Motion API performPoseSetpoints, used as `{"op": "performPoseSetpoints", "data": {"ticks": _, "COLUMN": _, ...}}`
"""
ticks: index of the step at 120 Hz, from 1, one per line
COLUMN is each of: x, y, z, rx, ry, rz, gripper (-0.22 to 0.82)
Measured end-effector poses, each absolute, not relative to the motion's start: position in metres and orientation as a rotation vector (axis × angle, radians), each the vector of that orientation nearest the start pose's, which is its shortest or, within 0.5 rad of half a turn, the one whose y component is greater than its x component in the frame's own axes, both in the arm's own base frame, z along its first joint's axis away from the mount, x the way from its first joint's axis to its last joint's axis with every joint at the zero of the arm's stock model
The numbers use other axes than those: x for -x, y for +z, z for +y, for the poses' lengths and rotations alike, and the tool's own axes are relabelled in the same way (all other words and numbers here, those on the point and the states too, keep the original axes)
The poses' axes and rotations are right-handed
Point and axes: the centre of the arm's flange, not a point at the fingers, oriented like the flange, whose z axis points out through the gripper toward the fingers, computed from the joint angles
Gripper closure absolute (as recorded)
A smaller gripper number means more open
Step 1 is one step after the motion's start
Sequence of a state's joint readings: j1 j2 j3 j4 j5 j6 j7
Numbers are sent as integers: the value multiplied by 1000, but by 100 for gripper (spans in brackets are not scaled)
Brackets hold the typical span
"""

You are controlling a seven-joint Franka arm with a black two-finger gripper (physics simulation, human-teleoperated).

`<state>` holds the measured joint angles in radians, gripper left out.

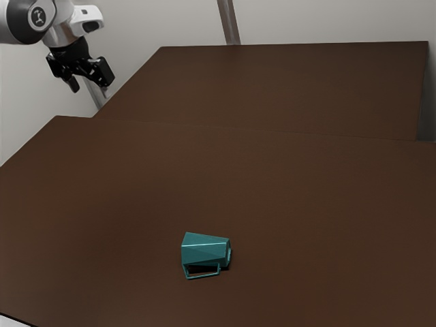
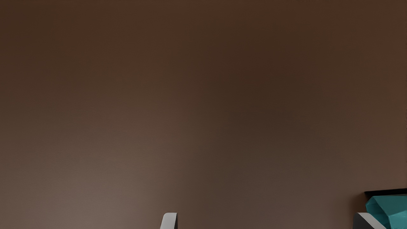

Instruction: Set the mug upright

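The exterior view's edge crops the Franka arm above its black gripper, the brown table and a pale corner thing, too little visible to identify. The tabletop hides the grey post's lower end. The wrist view's edge cuts both fingers and the teal mug, partly behind one fingertip, and an unidentifiable black strip.

One teal mug, on its side, is being borne by a brown table, lower centre of the frame, handle being presented toward the bottom edge. One black gripper is being carried by a white-and-black arm, upper left.
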<state>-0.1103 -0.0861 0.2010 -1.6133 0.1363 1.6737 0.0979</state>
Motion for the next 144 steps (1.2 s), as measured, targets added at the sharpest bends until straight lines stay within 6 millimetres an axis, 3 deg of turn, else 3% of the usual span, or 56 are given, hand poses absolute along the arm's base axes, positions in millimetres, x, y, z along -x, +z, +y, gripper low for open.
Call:
{"op": "performPoseSetpoints", "data": {"ticks": 32, "x": -535, "y": 654, "z": 67, "rx": 3009, "ry": -181, "rz": 36, "gripper": 0}}
{"op": "performPoseSetpoints", "data": {"ticks": 51, "x": -535, "y": 625, "z": 65, "rx": 3085, "ry": -121, "rz": 30, "gripper": 0}}
{"op": "performPoseSetpoints", "data": {"ticks": 89, "x": -512, "y": 493, "z": 52, "rx": 3458, "ry": 266, "rz": -205, "gripper": 0}}
{"op": "performPoseSetpoints", "data": {"ticks": 117, "x": -494, "y": 397, "z": 33, "rx": 3567, "ry": 614, "rz": -415, "gripper": 0}}
{"op": "performPoseSetpoints", "data": {"ticks": 129, "x": -481, "y": 368, "z": 25, "rx": 3590, "ry": 741, "rz": -496, "gripper": 0}}
{"op": "performPoseSetpoints", "data": {"ticks": 144, "x": -475, "y": 347, "z": 17, "rx": 3606, "ry": 834, "rz": -569, "gripper": 0}}
